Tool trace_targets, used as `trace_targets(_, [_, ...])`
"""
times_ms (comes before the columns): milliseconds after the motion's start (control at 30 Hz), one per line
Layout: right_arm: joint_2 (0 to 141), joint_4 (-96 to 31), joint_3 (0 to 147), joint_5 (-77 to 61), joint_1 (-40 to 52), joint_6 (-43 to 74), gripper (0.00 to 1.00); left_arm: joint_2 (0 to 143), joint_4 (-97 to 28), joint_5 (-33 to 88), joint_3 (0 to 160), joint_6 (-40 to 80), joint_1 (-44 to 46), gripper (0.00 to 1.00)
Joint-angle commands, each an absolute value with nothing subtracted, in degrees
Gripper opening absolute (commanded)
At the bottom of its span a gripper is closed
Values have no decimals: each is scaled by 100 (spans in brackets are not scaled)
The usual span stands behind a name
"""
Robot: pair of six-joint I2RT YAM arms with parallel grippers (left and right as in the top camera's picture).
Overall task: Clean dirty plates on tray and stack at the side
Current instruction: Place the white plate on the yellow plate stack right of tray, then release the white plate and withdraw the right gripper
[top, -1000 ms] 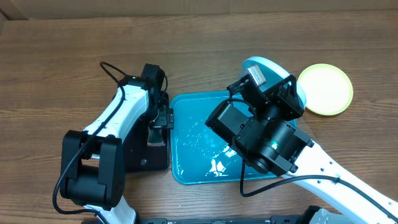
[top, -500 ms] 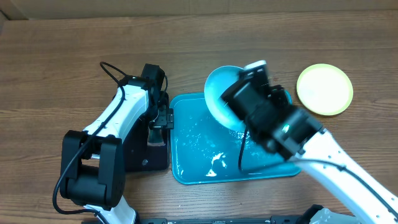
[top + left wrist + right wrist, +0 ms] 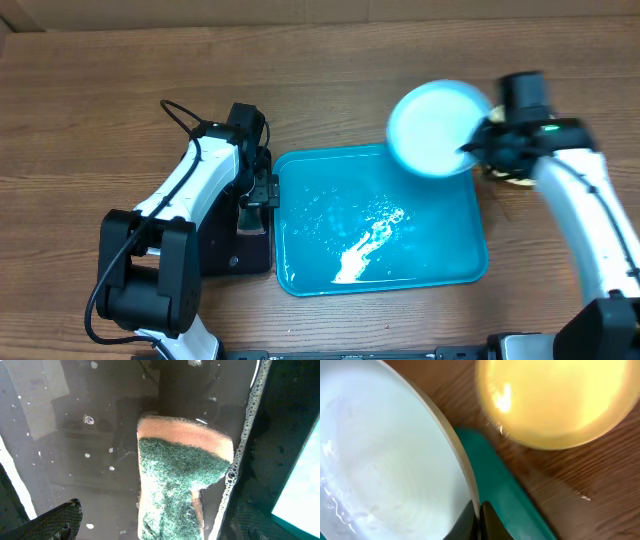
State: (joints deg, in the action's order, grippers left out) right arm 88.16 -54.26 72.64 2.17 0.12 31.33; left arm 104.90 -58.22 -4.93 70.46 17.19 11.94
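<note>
Wooden table (image 3: 100, 80): the left gripper (image 3: 257, 190) hung released above the sponge (image 3: 180, 475). Right of it the tray (image 3: 440, 270) lay wet, bare of plates. The right gripper (image 3: 478, 150) clenched the rim of the blue plate (image 3: 435, 128); one yellow-green plate (image 3: 555, 400) lay just beyond, so stacking looked unfinished.

Desk (image 3: 330, 60): brown wood, grain running left to right. Teal tray (image 3: 300, 280) flat at centre, wet sheen. Black tray (image 3: 250, 258) just left of teal tray, long side to short side, close or touching; cannot tell which. Yellow plate (image 3: 555, 400) flat on wood near teal tray's far right corner, apart from rim, mostly hidden overhead.
</note>
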Motion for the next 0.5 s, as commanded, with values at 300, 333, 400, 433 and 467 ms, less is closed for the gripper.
trace_targets(300, [9376,-5332,7295,-784,-2912,2950,4,10471,-5776,-436,6995,1848,1201,100])
trace_targets(333, [9465,-5325,7295,-781,-3009,2895,4,10471,-5765,-436,6995,1848,1201,100])
trace_targets(400, [9686,-5308,7295,-784,-3133,2799,4,10471,-5730,-436,6995,1846,1201,100])
trace_targets(433, [9817,-5290,7295,-784,-3157,2735,4,10471,-5708,-438,6995,1846,1201,100])
trace_targets(467, [9931,-5266,7295,-779,-3157,2670,4,10471,-5690,-438,6995,1846,1201,100])
